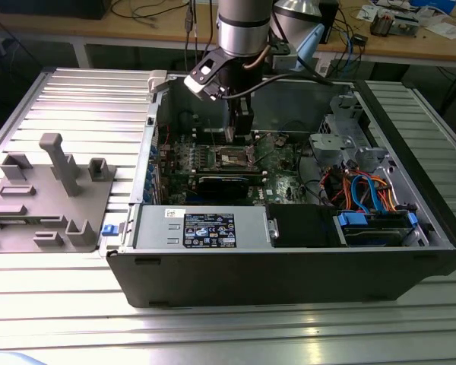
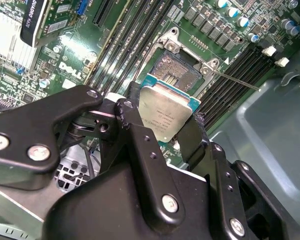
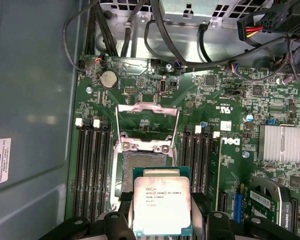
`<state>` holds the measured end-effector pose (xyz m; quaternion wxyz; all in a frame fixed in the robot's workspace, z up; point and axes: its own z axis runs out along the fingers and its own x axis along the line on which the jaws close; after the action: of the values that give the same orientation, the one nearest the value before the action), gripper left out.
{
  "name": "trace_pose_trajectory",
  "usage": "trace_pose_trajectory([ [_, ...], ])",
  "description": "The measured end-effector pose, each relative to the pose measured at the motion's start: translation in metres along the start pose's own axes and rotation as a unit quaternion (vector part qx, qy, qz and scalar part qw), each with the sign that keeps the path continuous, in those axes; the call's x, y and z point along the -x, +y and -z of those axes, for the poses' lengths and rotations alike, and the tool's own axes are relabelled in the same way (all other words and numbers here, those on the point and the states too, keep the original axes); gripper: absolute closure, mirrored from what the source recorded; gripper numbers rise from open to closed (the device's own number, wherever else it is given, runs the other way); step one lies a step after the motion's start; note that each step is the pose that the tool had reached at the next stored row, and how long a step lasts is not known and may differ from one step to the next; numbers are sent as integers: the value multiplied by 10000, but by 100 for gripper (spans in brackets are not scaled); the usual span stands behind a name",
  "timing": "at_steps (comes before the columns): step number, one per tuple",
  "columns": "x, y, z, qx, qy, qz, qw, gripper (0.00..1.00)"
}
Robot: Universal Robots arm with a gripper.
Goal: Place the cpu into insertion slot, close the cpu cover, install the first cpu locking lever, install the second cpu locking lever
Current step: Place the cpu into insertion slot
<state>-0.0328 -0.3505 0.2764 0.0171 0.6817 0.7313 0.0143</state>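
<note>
Clearly, fingers [image 2: 192, 137] clamped on cpu [image 2: 167, 112] near insertion slot [image 2: 177, 70]; cpu cover [image 3: 148, 107] open in the first wrist view.

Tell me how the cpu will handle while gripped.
The cpu looks a thin, stiff plate, probably light. Pinched by its edges in the gripper, it might slip or tilt. Its thin green rim likely chips easily.

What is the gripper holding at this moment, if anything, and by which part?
The gripper holds the cpu, its fingers pinching two opposite edges, the metal top face left bare.
</note>
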Motion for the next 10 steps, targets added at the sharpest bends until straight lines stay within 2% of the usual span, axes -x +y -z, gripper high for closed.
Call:
trace_pose_trajectory([
  [10, 0, -2, -42, 0, 0, 0, 10000, 46],
])
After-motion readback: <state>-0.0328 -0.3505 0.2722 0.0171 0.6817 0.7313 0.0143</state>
